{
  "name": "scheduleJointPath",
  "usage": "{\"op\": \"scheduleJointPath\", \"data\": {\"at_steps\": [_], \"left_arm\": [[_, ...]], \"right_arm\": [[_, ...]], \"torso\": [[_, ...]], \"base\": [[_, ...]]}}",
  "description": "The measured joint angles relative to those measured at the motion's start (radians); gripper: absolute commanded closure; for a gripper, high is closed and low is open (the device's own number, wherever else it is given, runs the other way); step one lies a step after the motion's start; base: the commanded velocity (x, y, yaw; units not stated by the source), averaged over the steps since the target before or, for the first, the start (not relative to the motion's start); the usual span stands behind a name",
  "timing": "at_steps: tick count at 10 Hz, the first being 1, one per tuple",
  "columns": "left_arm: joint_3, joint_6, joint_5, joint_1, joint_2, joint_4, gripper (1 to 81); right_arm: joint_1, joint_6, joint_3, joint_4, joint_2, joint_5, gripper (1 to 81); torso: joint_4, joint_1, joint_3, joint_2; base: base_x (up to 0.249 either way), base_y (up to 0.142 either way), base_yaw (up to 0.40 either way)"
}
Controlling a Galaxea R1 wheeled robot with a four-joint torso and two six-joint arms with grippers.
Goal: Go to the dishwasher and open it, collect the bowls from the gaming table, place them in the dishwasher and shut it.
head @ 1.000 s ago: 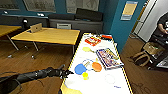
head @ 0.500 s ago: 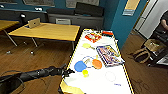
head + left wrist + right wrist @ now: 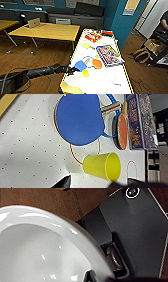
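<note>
Where wood floor (image 3: 45, 55) spreads — gaming table (image 3: 100, 77).

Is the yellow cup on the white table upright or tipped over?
Upright. In the head view the yellow cup stands on its base on the table, mouth up; the left wrist view shows its open mouth and nothing inside.

Yellow cup (image 3: 102, 166) beside orange paddle (image 3: 122, 131)

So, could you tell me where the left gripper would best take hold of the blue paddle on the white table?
Probably at its handle. The blue paddle lies flat, leaving its handle as the easiest part to pinch.
</note>
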Motion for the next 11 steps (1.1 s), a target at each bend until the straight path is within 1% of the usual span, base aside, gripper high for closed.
{"op": "scheduleJointPath", "data": {"at_steps": [4, 6, 9, 11], "left_arm": [[-0.09, 0.0, 0.013, -0.001, 0.092, 0.005, 1.0], [-0.127, 0.0, 0.029, -0.007, 0.134, 0.01, 1.0], [-0.189, -0.001, 0.041, -0.007, 0.173, 0.009, 1.0], [-0.233, -0.014, 0.07, -0.009, 0.197, 0.009, 1.0]], "right_arm": [[0.0, 0.0, 0.0, 0.0, 0.0, 0.0, 81.1], [0.001, 0.0, 0.0, 0.0, 0.0, 0.0, 81.1], [0.006, 0.0, 0.0, -0.001, 0.005, 0.0, 81.1], [0.006, 0.0, 0.0, -0.002, 0.011, 0.0, 81.1]], "torso": [[0.0, 0.0, 0.0, 0.0], [0.0, 0.0, 0.0, 0.0], [0.0, 0.0, 0.0, 0.0], [0.0, 0.0, 0.0, 0.0]], "base": [[0.0, 0.0, 0.0], [0.0, 0.0, 0.0], [0.0, 0.0, 0.0], [0.0, 0.0, 0.0]]}}
